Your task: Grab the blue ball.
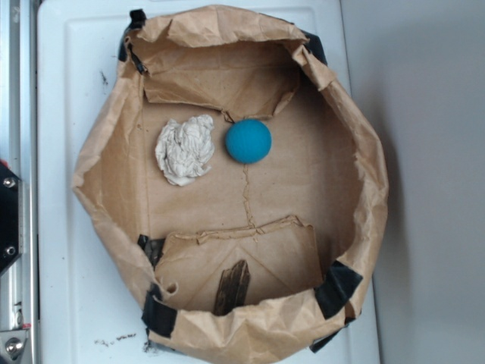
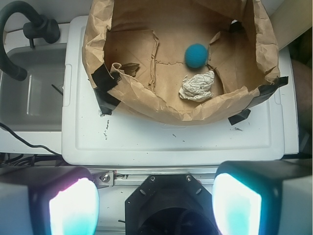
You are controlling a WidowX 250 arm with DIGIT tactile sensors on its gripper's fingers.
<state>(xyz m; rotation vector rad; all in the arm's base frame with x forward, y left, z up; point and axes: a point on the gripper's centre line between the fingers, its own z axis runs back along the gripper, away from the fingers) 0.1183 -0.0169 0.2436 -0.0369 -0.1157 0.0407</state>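
Observation:
The blue ball [image 1: 248,141] [image 2: 196,55] is a plain teal sphere resting on the floor of a cut-down brown paper bag [image 1: 106,174] [image 2: 146,100]. It lies right beside a crumpled white paper wad [image 1: 184,149] [image 2: 197,86]. In the wrist view my gripper [image 2: 155,205] is open, its two glowing pads far apart with nothing between them. It hangs well short of the bag, over the black robot base, far from the ball. The exterior view does not show the gripper.
The bag sits on a white board [image 1: 72,250] [image 2: 171,142] and has black tape at its corners. A grey sink with a black faucet [image 2: 29,29] lies left of the board. A metal rail [image 1: 15,189] runs along the board's edge.

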